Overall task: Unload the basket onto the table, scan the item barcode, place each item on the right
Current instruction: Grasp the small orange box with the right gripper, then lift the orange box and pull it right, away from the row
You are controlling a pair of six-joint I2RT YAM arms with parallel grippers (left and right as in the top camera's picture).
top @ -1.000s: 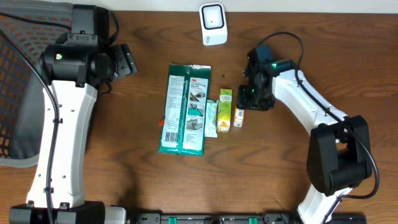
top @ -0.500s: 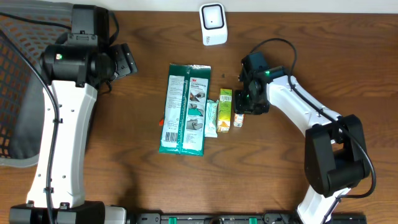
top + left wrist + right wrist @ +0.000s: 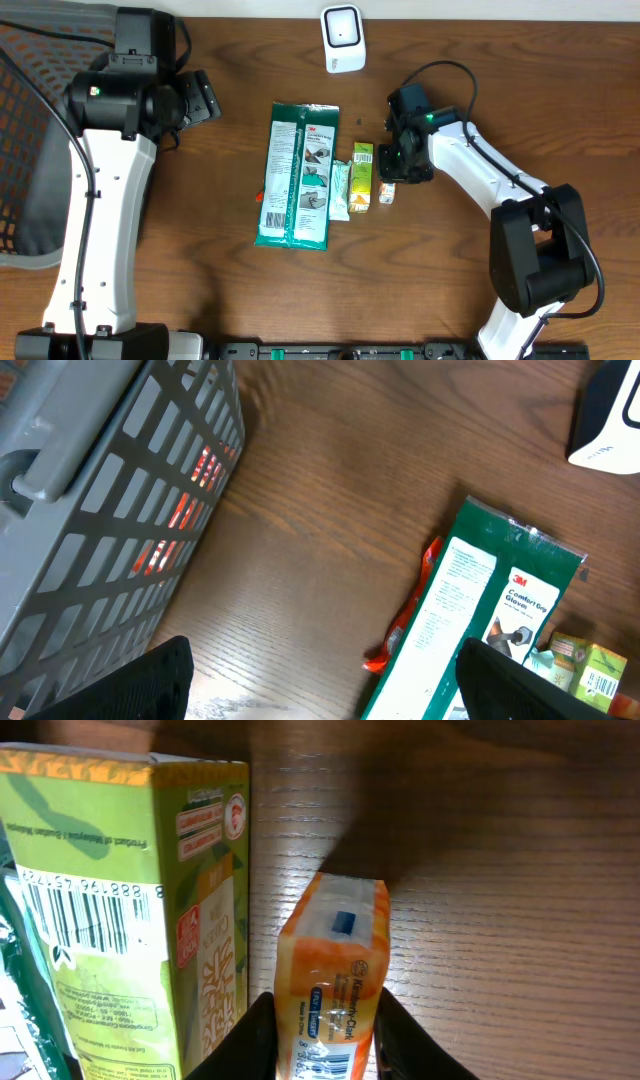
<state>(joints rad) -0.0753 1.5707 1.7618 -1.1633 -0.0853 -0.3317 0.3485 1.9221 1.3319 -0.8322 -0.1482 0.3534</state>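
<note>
1. The orange packet (image 3: 387, 192) is seen lying on the wooden table (image 3: 450, 290). It sits just beside the green carton (image 3: 361, 175), on the side nearer the right arm.
2. The right gripper (image 3: 327, 1035) is set down over the packet. In the wrist view its fingers (image 3: 402, 1045) are seen either side of the packet's near end, v. close to its sides. Whether the jaws are actually clamped on it can't be told.
3. Packet print: a blue square is shown on the end face. Below it is dark script that seems to read "Kimberly-Clark". A bit of barcode is cut off at the frame's bottom edge.
4. Carton: a barcode w/ a row of digits is printed on the upward face, but the digits are too small to be read surely. Red-and-white badges and yellow lettering are seen on the side face, not legible.
5. A pale green pack (image 3: 340, 190) is wedged btw. the carton and a large green pkg (image 3: 297, 175). The pkg is marked "3M" and "Comfort Grip Glove".
6. The white scanner (image 3: 342, 38) is stood at the table's far edge, well apart from the packet.
7. The left gripper (image 3: 325, 660) is held w/ jaws wide apart, nothing btw. them. It is near the grey mesh basket (image 3: 100, 510) and well apart from the items.
</note>
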